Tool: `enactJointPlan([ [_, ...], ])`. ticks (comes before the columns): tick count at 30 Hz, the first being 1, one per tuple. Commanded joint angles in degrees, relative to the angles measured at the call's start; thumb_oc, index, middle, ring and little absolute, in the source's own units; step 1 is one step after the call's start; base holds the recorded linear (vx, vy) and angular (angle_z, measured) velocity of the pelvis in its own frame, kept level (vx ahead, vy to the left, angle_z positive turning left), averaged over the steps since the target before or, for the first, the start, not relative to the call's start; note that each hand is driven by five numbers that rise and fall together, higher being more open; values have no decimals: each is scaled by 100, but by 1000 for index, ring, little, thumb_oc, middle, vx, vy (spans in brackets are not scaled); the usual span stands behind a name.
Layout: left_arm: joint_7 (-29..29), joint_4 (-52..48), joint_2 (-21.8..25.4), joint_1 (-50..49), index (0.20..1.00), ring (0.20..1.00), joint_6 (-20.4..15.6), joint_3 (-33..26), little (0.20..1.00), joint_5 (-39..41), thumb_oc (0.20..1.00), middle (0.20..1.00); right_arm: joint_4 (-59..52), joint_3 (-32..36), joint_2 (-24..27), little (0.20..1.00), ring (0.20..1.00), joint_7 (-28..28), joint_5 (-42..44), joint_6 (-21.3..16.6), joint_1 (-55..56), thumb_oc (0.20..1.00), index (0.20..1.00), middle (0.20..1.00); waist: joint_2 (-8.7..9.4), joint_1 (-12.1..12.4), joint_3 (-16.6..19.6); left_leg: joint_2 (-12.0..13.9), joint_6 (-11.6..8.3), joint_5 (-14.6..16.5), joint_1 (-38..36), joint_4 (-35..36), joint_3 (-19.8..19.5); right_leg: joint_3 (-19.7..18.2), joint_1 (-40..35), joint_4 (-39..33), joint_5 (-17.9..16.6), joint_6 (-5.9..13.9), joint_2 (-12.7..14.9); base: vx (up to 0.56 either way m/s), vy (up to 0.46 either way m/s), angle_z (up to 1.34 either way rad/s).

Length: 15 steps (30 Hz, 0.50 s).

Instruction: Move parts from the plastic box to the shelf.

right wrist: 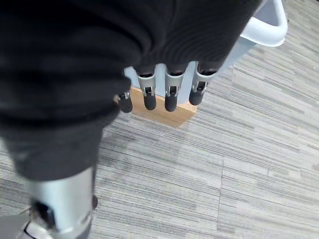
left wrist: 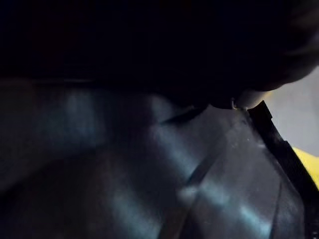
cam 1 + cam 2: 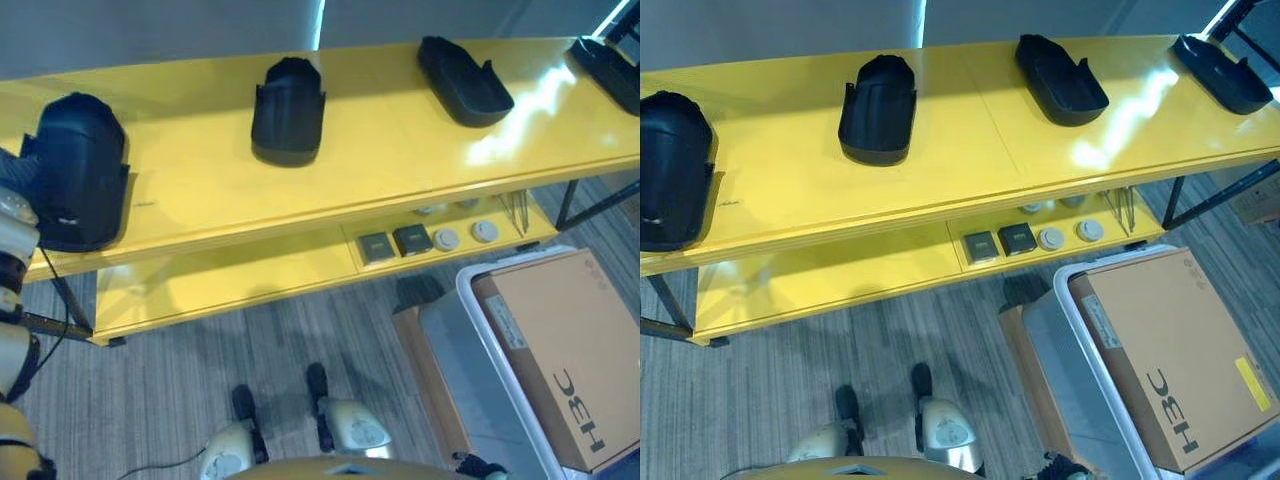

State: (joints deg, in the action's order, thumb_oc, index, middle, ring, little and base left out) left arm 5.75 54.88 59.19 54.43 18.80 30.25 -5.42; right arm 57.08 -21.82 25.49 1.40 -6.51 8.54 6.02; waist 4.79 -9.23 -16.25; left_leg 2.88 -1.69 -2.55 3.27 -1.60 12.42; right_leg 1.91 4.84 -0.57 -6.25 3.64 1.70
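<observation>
Four black parts lay on the yellow shelf's [image 3: 400,150] top board, well apart in a row; the leftmost part [image 3: 78,170] sat at the left end, its long axis running front to back, hollow side up; the second part [image 3: 288,110] also ran front to back, hollow side up; the third part [image 3: 463,80] and fourth part [image 3: 610,70] lay slanted, hollow up. The lower board [image 3: 250,275] held two dark squares [image 3: 393,243] and two round discs [image 3: 466,236] side by side. The plastic box [image 3: 1080,330] stood on the floor at the right, holding a cardboard carton [image 3: 1180,350]. The left hand was against the leftmost part, its fingers hidden, so I cannot tell its grip. The right hand [image 1: 164,89] hung over the floor beside the box, fingers open, holding nothing.
</observation>
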Motion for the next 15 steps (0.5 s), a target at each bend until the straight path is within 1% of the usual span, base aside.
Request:
enactJointPlan([
  [1,38,92,411,497,200,200,-24,291,200,-875,200,200,66,-197,311,1000,1000,-54,118,-7,132,1000,1000,1000,-58,37,269,-3,391,513,396,-736,-37,-411,209,602,325,414,-45,0,0,0],
  [2,54,92,410,498,200,200,-10,316,200,-867,200,200,60,-197,310,1000,1000,-55,121,-8,129,1000,1000,1000,-51,39,262,-5,394,516,410,-747,-34,-413,218,601,321,415,-44,0,0,0],
  [4,180,33,346,556,200,200,267,383,200,-857,200,200,49,-211,325,1000,1000,-78,157,-3,93,1000,1000,1000,-12,44,203,-19,403,518,497,-801,-47,-435,271,601,301,404,-51,-13,1,-2],
  [8,578,204,316,567,200,200,468,443,200,-1193,200,200,5,-242,313,1000,1000,-54,218,-23,94,1000,1000,1000,38,29,132,-19,414,525,587,-874,-51,-459,322,599,274,393,-66,-22,0,-3],
  [9,734,269,340,548,200,200,612,470,200,-1134,200,200,-21,-237,311,1000,1000,-33,254,-22,97,1000,1000,1000,58,27,121,-15,416,531,600,-886,-43,-457,326,587,261,396,-67,5,-6,-4],
  [10,755,287,340,542,200,200,619,467,200,-1136,200,200,-23,-237,307,1000,1000,-34,257,-23,96,1000,1000,1000,62,27,120,-14,416,531,602,-887,-41,-457,326,583,259,396,-68,0,0,0],
  [12,1000,364,328,458,200,200,759,409,200,-1230,200,200,-18,-261,271,1000,1000,-60,266,-21,58,1000,1000,1000,114,41,89,1,416,528,667,-927,-30,-458,359,560,224,389,-69,0,0,0],
  [15,1217,434,363,510,200,200,906,367,200,-1096,200,200,-38,-289,256,1000,1000,-65,320,-53,53,1000,1000,1000,188,49,44,18,421,528,737,-952,-40,-468,400,541,184,385,-90,-26,-16,0],
])
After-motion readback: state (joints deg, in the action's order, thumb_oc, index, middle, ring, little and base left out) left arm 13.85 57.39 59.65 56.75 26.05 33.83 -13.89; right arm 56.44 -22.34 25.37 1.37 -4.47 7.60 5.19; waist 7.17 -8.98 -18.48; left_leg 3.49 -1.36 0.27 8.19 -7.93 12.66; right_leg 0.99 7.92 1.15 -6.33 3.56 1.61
